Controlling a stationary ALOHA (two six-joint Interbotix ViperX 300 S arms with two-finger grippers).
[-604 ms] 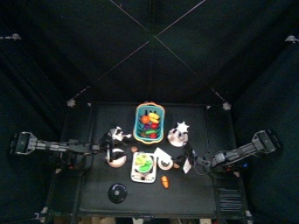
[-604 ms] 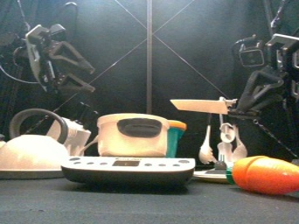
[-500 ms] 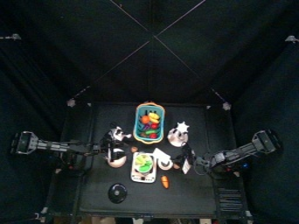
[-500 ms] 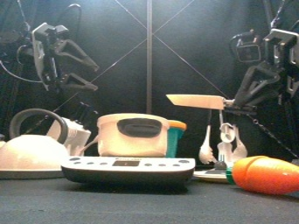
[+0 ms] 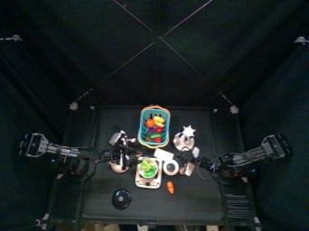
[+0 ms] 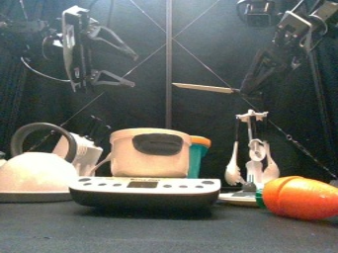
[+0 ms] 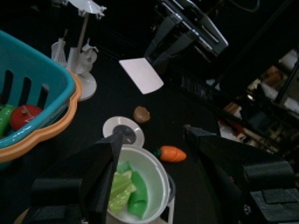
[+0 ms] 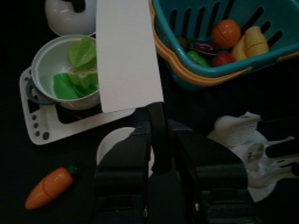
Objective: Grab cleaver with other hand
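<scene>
Step in hand: handover, giving side ready. Cleaver (image 8: 126, 57) pinched by its handle in the right gripper (image 8: 158, 131), jaws pressed tight on the grip; blade (image 6: 205, 88) held level and well above the bench, edge-on in the front view, pointing towards the left arm.

Receiving side: left gripper (image 7: 152, 171) raised at about 9 o'clock of the scale, jaws spread wide and holding nothing, well apart from the cleaver.

Next move, as judged: left gripper to cross to the middle and close on a free part of the handle or the blade's spine, flat faces between the jaws; right to let go only after that grip is firm. Little handle left bare beside the right jaws, so a narrow target.

Below the blade: bowl of greens (image 8: 70, 68) on the scale (image 6: 142, 191), just beside the basket (image 5: 154, 125) of toy food at 12 o'clock of it.

Edges and room: open air above the items, clear between the two arms at blade height. Kettle (image 6: 40, 168) at 9 o'clock, utensil stand (image 6: 252, 148) at 1 to 2 o'clock, carrot (image 6: 302, 197) at the front edge around 5 o'clock. Curtains close on all sides; wide swings risky.
</scene>
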